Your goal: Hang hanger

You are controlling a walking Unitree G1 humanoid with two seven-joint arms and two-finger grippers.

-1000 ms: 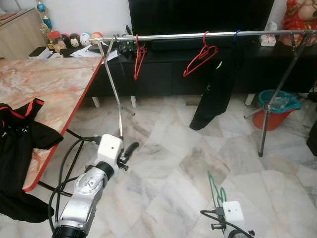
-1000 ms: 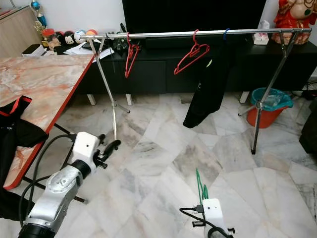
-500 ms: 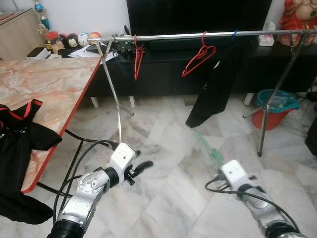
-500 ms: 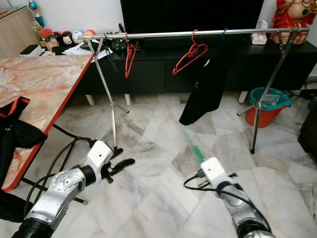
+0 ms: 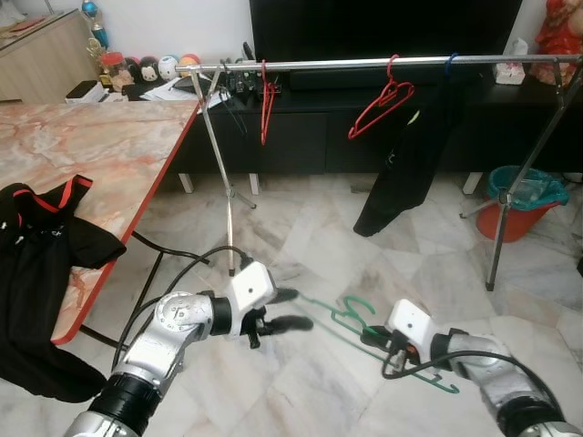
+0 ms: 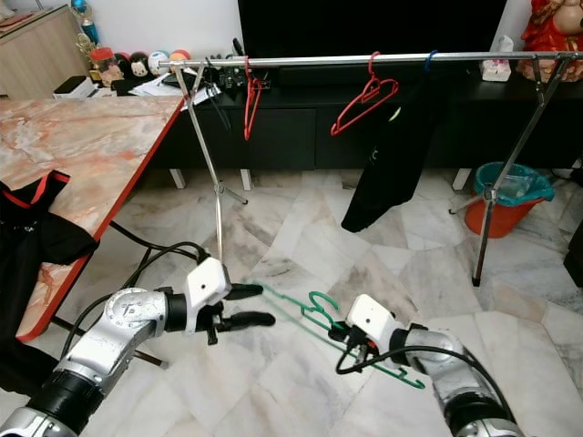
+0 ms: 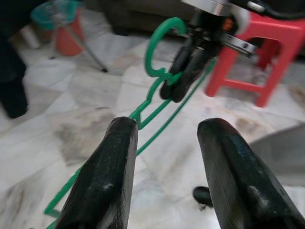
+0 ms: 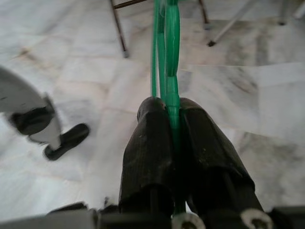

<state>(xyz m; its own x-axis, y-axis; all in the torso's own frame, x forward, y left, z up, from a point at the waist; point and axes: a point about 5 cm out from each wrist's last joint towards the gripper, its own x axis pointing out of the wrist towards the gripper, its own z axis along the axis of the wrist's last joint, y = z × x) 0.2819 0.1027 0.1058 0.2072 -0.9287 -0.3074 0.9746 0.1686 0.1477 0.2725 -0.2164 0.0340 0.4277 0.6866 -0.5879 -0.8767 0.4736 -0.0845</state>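
Rail (image 5: pixel 510 61) gap (between red hangers (image 5: pixel 381 100)) free.

White-grey marble tile floor (image 5: pixel 310 382) under both grippers. Left of the left gripper (image 5: pixel 288 309): orange-veined marble table with red edge (image 5: pixel 109 155), black garment with red trim (image 5: pixel 41 246) draped over its near edge. Beyond the right gripper (image 6: pixel 339 334): steel clothes rail's legs (image 6: pixel 496 205) and red bucket with teal liner (image 6: pixel 513 196) standing on the tiles.

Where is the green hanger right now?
The green hanger is low in the eye views, over the marble floor, pinched in the right gripper. Its far end reaches toward the open left gripper, in front of the clothes rail.
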